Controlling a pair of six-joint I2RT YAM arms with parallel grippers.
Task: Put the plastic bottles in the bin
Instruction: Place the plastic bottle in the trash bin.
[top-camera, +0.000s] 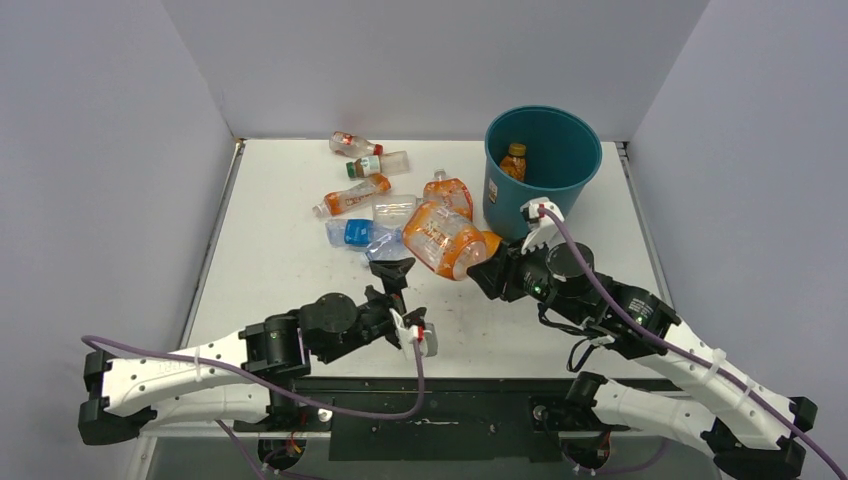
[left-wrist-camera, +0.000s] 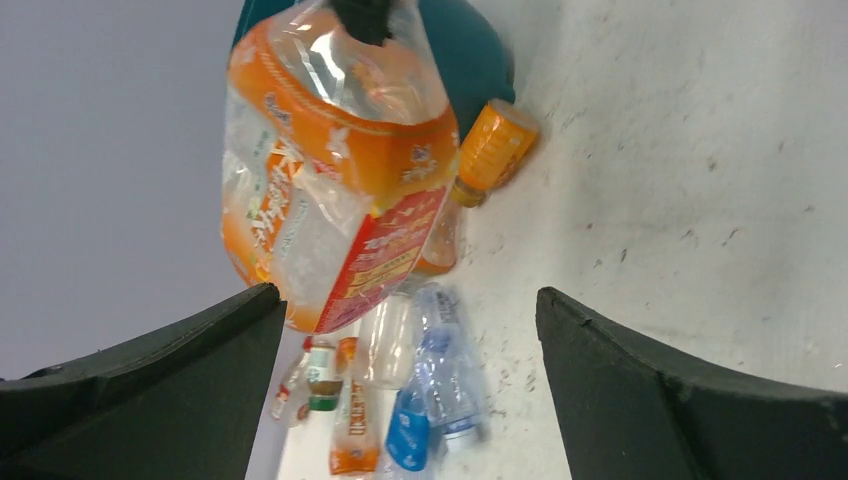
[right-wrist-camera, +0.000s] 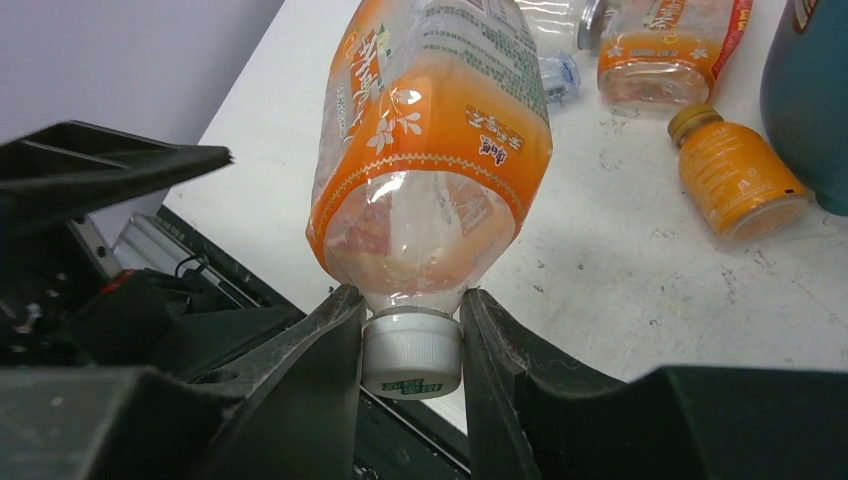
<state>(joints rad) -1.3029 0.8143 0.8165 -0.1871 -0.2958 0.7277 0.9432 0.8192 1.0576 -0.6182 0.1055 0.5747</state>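
My right gripper (right-wrist-camera: 410, 330) pinches orange bottle (right-wrist-camera: 430, 130) by white cap (right-wrist-camera: 411, 355) only; may pivot loose before bin (top-camera: 510, 205). Left gripper (left-wrist-camera: 408, 300) wide, empty.

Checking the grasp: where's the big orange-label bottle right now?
Top view, centre: the big orange-label bottle is gripped by its white cap in the right gripper, just left of the bin.

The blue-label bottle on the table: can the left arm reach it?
Probably yes. The left gripper has its jaws open and empty, and the blue-label bottle lies off to the back left with a clear bluish bottle between them.
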